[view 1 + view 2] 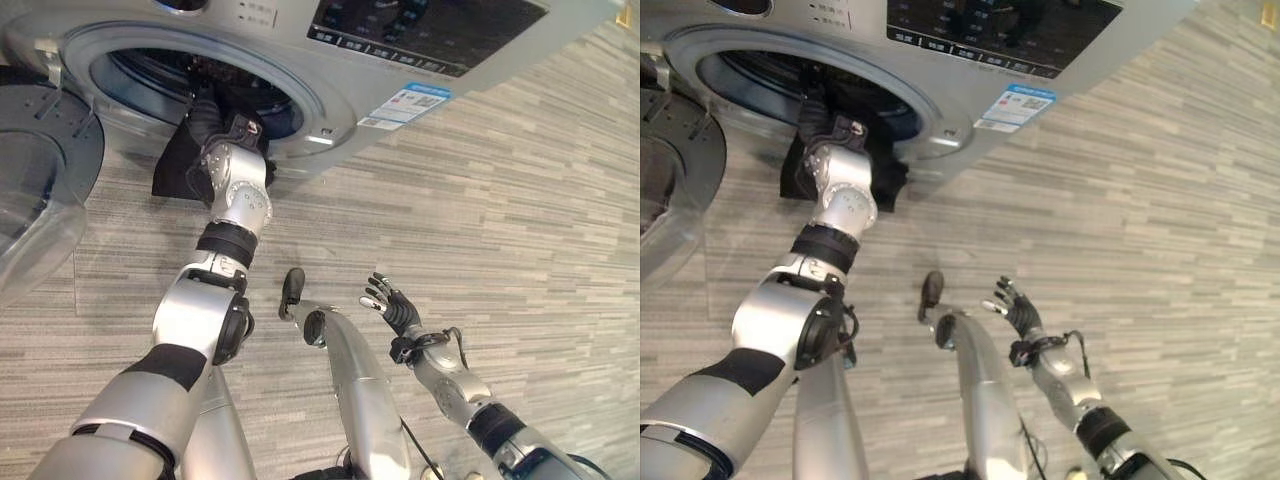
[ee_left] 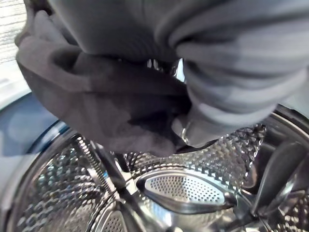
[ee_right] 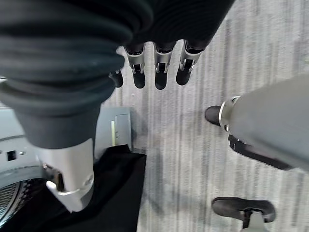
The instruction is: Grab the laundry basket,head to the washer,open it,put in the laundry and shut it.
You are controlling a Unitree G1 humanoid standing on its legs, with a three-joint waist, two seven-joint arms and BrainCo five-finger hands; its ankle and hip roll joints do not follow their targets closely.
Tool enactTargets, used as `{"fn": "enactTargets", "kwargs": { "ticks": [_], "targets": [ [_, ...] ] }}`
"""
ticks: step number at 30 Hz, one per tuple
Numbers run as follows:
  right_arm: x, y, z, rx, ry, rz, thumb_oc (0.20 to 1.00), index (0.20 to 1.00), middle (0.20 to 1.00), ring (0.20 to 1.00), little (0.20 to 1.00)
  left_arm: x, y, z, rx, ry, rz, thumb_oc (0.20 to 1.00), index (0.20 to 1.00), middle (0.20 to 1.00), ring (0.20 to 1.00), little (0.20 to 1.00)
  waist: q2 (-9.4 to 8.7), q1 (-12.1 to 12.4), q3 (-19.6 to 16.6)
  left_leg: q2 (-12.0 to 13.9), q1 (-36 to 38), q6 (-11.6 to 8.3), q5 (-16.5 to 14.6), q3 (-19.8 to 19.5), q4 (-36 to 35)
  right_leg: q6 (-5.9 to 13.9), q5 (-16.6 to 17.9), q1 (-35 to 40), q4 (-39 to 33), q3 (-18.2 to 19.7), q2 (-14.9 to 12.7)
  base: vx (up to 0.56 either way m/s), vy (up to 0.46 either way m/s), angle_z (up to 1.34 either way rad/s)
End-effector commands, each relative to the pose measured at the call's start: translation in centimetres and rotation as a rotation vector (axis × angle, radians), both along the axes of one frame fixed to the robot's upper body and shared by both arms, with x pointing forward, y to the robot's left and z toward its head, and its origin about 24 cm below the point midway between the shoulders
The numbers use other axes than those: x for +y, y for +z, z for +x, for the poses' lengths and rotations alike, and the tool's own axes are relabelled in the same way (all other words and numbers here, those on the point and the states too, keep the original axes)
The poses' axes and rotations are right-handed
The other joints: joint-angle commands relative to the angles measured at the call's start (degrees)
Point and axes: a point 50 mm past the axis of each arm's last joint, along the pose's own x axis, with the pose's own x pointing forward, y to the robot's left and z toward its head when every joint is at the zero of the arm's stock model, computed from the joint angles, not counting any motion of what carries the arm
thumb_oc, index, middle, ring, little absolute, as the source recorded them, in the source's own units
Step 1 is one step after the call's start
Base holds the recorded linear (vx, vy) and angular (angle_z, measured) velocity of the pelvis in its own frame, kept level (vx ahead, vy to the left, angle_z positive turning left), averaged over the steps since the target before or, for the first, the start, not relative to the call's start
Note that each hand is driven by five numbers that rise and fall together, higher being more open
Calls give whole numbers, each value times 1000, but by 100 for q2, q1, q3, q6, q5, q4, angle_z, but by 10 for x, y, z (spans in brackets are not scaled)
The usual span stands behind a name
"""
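Note:
The silver washer stands with its round door swung open to my left. My left hand reaches into the opening, shut on a dark garment bunched above the perforated steel drum. Part of that dark cloth hangs out over the rim of the opening and down the washer's front. My right hand hovers open over the floor, well right of the washer, with straight fingers holding nothing.
Grey wood-patterned floor spreads to the right of the washer. The open door takes up the space at my left. A dark control panel and a blue label are on the washer's front.

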Motion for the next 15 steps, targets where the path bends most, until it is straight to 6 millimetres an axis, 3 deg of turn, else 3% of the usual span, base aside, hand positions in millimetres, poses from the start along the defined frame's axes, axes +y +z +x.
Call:
{"fn": "enactTargets", "kwargs": {
  "ticks": [1, 4, 5, 6, 8, 9, 11, 14, 15],
  "targets": [
    [9, 21, -6, -86, 34, 91, 1000, 1000, 1000, 1000, 1000, 6, 27, 2, -77, -14, -40, 200, 200, 200, 200, 200, 200, -273, -621, -66, -565, 390, 139, 162, -85, 130, -675, 6, 378, 55, 258, -5, 26, -6],
    [10, 49, -4, -202, 58, 128, 1000, 1000, 1000, 1000, 1000, 25, 52, 0, -131, 33, -61, 200, 200, 200, 200, 200, 197, -385, -625, -59, -856, 417, 109, 131, -3, 176, -642, -268, 458, 125, 222, -5, 25, -4],
    [10, 49, -4, -202, 58, 127, 1000, 1000, 1000, 1000, 1000, 25, 52, 0, -132, 33, -61, 200, 200, 200, 200, 200, 201, -390, -632, -61, -868, 418, 110, 130, 0, 176, -643, -280, 463, 124, 220, 15, 27, -3],
    [11, 67, -3, -276, 82, 155, 1000, 1000, 1000, 1000, 1000, 39, 68, -3, -156, 76, -23, 200, 200, 200, 200, 200, 196, -460, -614, -36, -1016, 436, 106, 94, 29, 208, -614, -407, 479, 161, 209, 21, 23, -4],
    [10, 75, -3, -314, 91, 159, 1000, 1000, 1000, 1000, 1000, 45, 75, -4, -157, 95, 7, 200, 200, 200, 200, 200, 201, -496, -605, -28, -1105, 441, 96, 85, 72, 227, -601, -478, 491, 167, 206, 26, 16, -3],
    [8, 90, -5, -378, 116, 154, 1000, 1000, 1000, 1000, 1000, 62, 93, -10, -176, 147, 53, 200, 200, 200, 200, 200, 178, -575, -578, 4, -1293, 448, 68, 39, 153, 255, -575, -617, 500, 185, 231, 38, -3, -4],
    [3, 106, -6, -445, 122, 138, 1000, 1000, 1000, 1000, 1000, 79, 109, -15, -178, 199, 102, 200, 200, 200, 200, 200, 183, -638, -574, 16, -1440, 466, 38, 9, 201, 295, -536, -748, 484, 194, 256, 46, 2, -6],
    [-9, 130, -6, -555, 98, 90, 1000, 1000, 1000, 1000, 1000, 99, 138, -27, -197, 263, 178, 200, 200, 200, 200, 200, 195, -752, -568, 18, -1645, 498, 22, -19, 206, 349, -475, -921, 389, 203, 285, 40, 8, -11],
    [-15, 133, -6, -577, 77, 68, 1000, 1000, 1000, 1000, 1000, 97, 151, -32, -232, 268, 194, 200, 200, 200, 200, 200, 201, -805, -569, 20, -1694, 501, 21, -23, 199, 369, -454, -946, 351, 210, 282, 41, 1, -11]
  ]
}}
